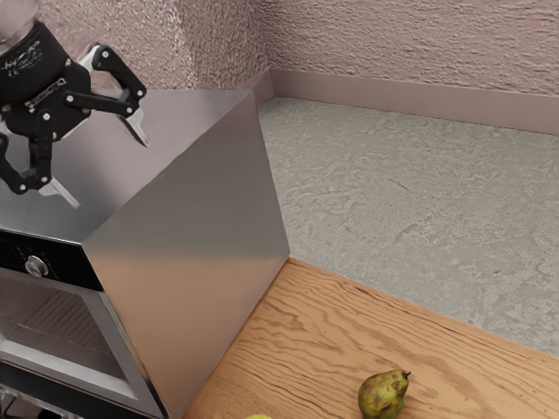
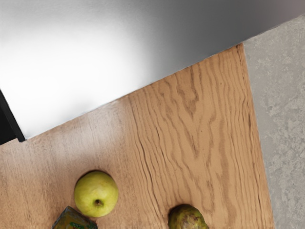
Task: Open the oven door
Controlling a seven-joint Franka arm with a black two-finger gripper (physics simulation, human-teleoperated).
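"What are you seeing from your console?"

"I'm hovering one tool (image 1: 109, 172) above the top of one oven (image 1: 188, 227). Its two fingers are standing spread well apart, so it's hanging released."

"And the door?"

"I'm seeing one oven door (image 1: 52, 323) low at the exterior view's left, on the oven's front, just under the black control panel (image 1: 65, 259). It's looking shut, sitting flush. One round knob (image 1: 36, 265) is showing on that panel."

"How many things are you counting on the worktop (image 1: 314, 314), besides the oven?"

"I'm counting three: two fruits and one other thing. One pear (image 1: 383, 394) is lying well apart from the oven. One green apple (image 2: 96, 193) is sitting between the oven and one dark, green-marked object (image 2: 74, 222), which is lying just beside the apple. Most of that object is falling outside my wrist view, so I'm not naming it."
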